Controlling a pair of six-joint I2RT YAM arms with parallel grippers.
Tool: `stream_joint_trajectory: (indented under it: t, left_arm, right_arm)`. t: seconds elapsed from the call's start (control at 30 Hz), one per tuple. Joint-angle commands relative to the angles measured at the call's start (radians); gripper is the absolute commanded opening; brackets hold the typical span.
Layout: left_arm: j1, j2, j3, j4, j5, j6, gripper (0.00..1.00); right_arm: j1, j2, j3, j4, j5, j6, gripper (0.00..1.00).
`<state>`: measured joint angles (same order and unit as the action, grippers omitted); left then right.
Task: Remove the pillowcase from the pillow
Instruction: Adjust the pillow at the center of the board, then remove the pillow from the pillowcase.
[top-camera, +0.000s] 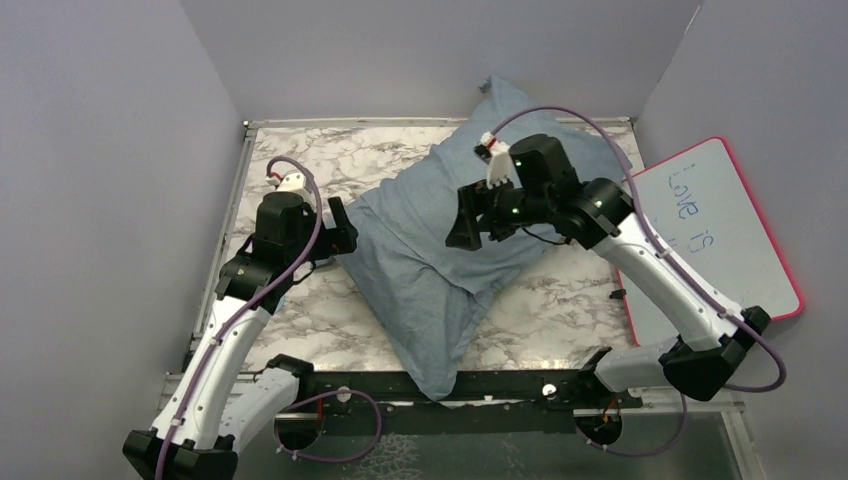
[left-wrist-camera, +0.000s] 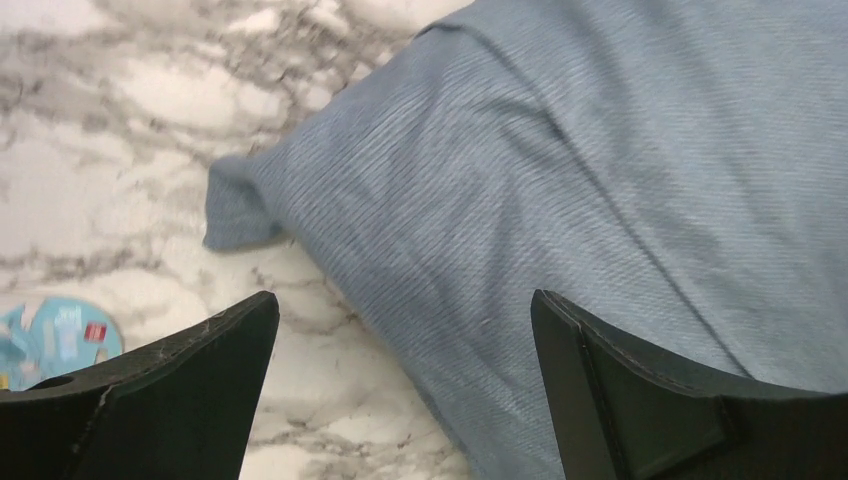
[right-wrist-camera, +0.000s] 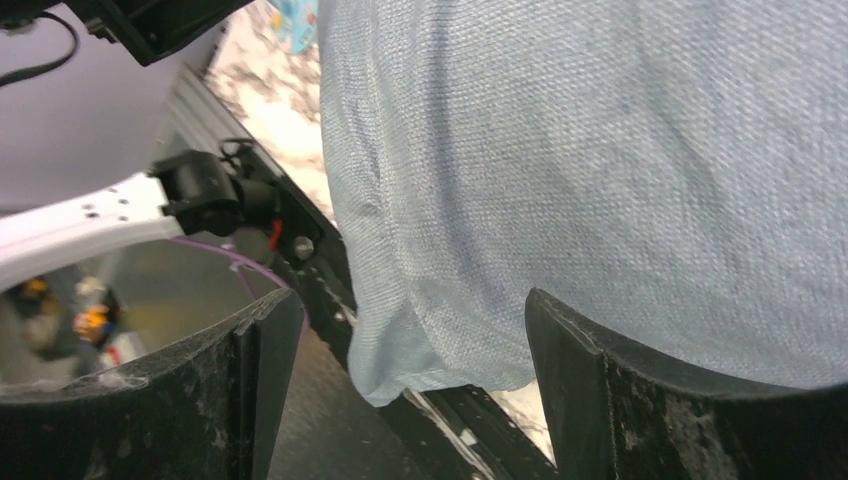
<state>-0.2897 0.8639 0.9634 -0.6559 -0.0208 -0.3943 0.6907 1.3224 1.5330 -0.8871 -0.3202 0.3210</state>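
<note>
The grey-blue pillowcase (top-camera: 430, 260) lies diagonally across the marble table, from the back wall to the near edge, and covers the pillow fully; no white pillow shows. My left gripper (top-camera: 340, 228) is open and empty at the case's left edge; in the left wrist view (left-wrist-camera: 405, 320) its jaws straddle the cloth's edge (left-wrist-camera: 560, 200). My right gripper (top-camera: 468, 222) is open and empty, hovering over the middle of the case. The right wrist view (right-wrist-camera: 410, 330) shows the case's near corner (right-wrist-camera: 420, 360) hanging over the black rail.
A pink-rimmed whiteboard (top-camera: 715, 220) leans at the right side of the table. A small light-blue round thing (left-wrist-camera: 55, 340) lies on the marble to the left of my left gripper. The black rail (top-camera: 400, 385) runs along the near edge. Grey walls enclose the table.
</note>
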Motion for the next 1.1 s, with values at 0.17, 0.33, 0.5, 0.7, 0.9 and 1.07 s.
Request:
stream_joint_trajectory:
  t: [0.17,0.33,0.5,0.7,0.9,1.07]
  left_arm:
    - [0.004,-0.012,0.054,-0.310,-0.196,-0.252,0.99]
    - [0.004,-0.083,0.045,-0.310,-0.015,-0.223,0.99]
    - [0.004,-0.187,0.022,-0.273,0.017,-0.274,0.99]
    - [0.004,-0.282,-0.047,-0.181,0.169,-0.313,0.99]
    - [0.004,-0.270,-0.105,-0.058,0.282,-0.347,0.99]
    - [0.004,-0.215,-0.145,0.057,0.375,-0.345,0.97]
  right_arm:
    - [0.064,0.084,0.014,0.004,0.274,0.012,0.84]
    - [0.064,-0.114,-0.247,0.313,0.144,0.032,0.99]
    - [0.064,-0.097,-0.262,0.400,-0.160,-0.030,1.00]
    - [0.141,0.060,-0.157,0.316,-0.116,-0.121,0.94]
    - [0.218,0.161,-0.105,0.192,0.243,-0.093,0.62]
    - [0.220,0.126,-0.130,0.213,0.366,-0.042,0.30]
